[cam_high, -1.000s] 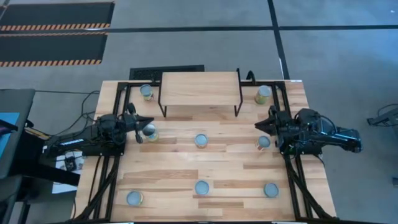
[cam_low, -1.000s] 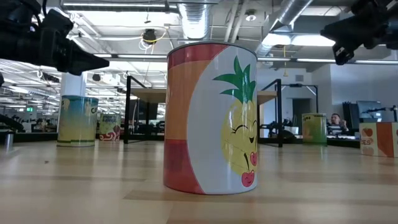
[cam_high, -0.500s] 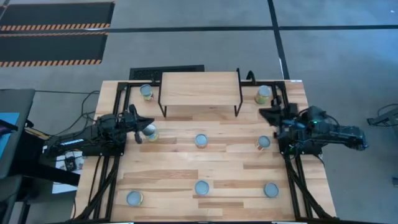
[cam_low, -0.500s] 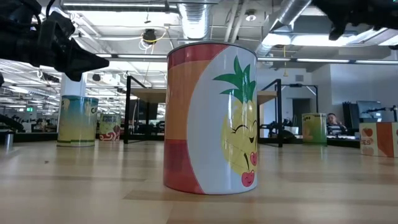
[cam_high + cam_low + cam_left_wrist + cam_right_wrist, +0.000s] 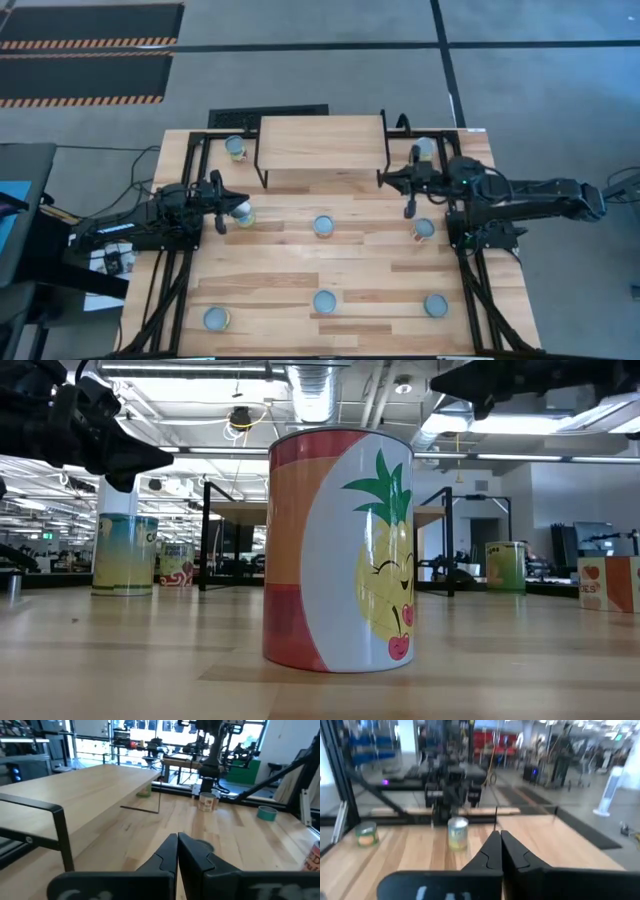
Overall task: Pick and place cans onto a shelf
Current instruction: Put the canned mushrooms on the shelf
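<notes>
Eight cans stand upright on the tabletop: two beside the shelf (image 5: 236,148) (image 5: 424,150), three in a middle row (image 5: 242,213) (image 5: 323,226) (image 5: 424,229), three near the front (image 5: 216,319) (image 5: 324,301) (image 5: 435,305). The light-wood shelf (image 5: 322,143) stands on black legs at the far middle, with nothing on it. My left gripper (image 5: 236,203) (image 5: 177,840) is shut and empty, above the left middle can. My right gripper (image 5: 383,178) (image 5: 499,839) is shut and empty, held high by the shelf's right front corner.
The black frame rails (image 5: 190,170) run along both table sides. In the low view the red-orange pineapple can (image 5: 340,550) fills the middle, with a teal can (image 5: 124,555) behind it on the left. Bare wood lies between the can rows.
My right gripper has risen and reached toward the table's left and far edge, from beside the right middle can to the shelf's right front corner. My left gripper has stayed over its can. No can has moved.
</notes>
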You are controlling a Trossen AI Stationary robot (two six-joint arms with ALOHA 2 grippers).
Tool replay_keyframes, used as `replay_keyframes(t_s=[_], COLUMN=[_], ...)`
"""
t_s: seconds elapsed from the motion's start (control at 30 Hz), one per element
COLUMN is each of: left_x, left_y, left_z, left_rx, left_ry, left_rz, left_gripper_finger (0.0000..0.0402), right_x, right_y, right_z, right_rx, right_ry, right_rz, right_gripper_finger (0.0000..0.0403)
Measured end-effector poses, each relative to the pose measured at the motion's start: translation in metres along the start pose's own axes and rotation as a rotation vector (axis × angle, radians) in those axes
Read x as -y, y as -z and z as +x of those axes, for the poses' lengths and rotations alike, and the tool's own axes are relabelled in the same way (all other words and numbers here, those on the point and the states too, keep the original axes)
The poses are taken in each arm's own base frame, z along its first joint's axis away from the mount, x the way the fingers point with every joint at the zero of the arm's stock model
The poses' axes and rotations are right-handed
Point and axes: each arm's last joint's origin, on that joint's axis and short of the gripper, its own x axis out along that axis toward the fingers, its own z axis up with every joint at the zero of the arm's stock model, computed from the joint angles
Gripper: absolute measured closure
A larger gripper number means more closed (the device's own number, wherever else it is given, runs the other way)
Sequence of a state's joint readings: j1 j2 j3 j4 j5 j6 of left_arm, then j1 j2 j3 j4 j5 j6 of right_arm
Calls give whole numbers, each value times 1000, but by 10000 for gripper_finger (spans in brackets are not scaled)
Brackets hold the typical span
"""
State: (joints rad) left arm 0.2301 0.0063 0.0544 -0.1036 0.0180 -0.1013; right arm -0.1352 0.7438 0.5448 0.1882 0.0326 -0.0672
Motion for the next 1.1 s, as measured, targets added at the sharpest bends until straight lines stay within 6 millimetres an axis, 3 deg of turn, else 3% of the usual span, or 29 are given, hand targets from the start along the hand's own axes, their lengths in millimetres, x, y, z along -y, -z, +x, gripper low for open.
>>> replay_keyframes(t_s=[0.3,0.77,1.1], left_x=[2,2,2], left_y=[0,0,0], left_z=[0,0,0], left_rx=[-3,-3,4], left_ry=[23,24,21], left_rz=[8,-43,-7], left_gripper_finger=[401,401,401], right_x=[-31,-84,-103], right_y=[-22,30,55], right_z=[25,100,159], right_rx=[-173,-474,-645], right_ry=[-148,-259,-260], right_rz=[-9,1,-46], right_gripper_finger=[400,394,337])
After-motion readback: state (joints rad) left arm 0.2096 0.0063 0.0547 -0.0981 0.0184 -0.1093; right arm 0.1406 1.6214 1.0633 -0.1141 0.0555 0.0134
